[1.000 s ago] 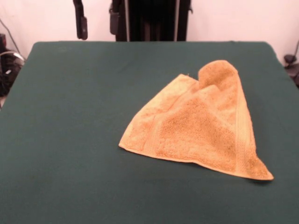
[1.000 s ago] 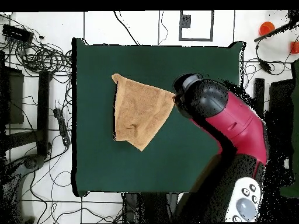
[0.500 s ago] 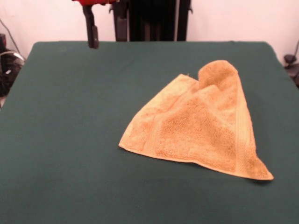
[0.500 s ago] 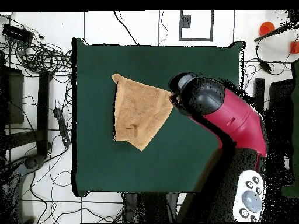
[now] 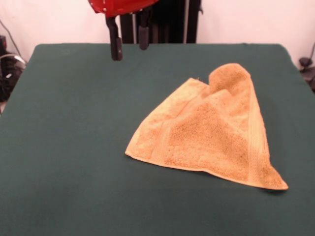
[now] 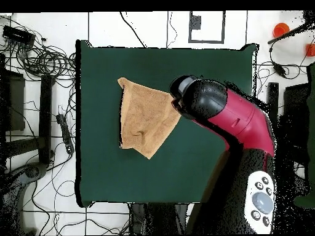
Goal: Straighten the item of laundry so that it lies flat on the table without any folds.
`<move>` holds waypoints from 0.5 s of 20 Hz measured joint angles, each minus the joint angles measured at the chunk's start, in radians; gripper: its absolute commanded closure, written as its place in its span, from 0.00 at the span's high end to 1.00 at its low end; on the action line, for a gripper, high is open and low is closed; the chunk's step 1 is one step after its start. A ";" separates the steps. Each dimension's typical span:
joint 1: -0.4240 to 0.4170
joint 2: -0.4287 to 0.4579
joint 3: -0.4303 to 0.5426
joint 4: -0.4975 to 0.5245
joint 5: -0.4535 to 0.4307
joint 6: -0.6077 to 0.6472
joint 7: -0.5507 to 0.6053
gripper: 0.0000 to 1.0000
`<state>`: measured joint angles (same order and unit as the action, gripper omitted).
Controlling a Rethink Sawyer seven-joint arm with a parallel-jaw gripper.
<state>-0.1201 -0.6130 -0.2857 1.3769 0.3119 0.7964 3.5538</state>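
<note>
Overhead view: folded triangular towel (image 6: 146, 120), long axis perhaps toward robot's base

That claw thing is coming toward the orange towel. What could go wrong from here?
The towel lies folded into a rough triangle with a raised hump at its far end, so the open gripper might pinch two layers together and only drag the fold along. The nearest corner sits well in from the table edge nearest the camera, so only a long pull that way could slide the towel partly off.
</note>
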 measured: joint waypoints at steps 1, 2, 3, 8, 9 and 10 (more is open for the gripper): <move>-0.001 -0.002 0.005 0.000 -0.008 0.001 0.000 1.00; -0.006 -0.006 0.018 -0.001 -0.023 0.005 0.000 1.00; -0.010 -0.008 0.027 -0.002 -0.034 0.008 0.000 1.00; -0.036 -0.009 0.069 -0.006 -0.071 0.027 0.000 1.00; -0.053 -0.009 0.089 -0.006 -0.093 0.034 0.000 1.00; -0.057 -0.010 0.095 -0.006 -0.099 0.035 0.000 1.00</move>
<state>-0.1769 -0.6225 -0.1904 1.3709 0.2133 0.8312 3.5538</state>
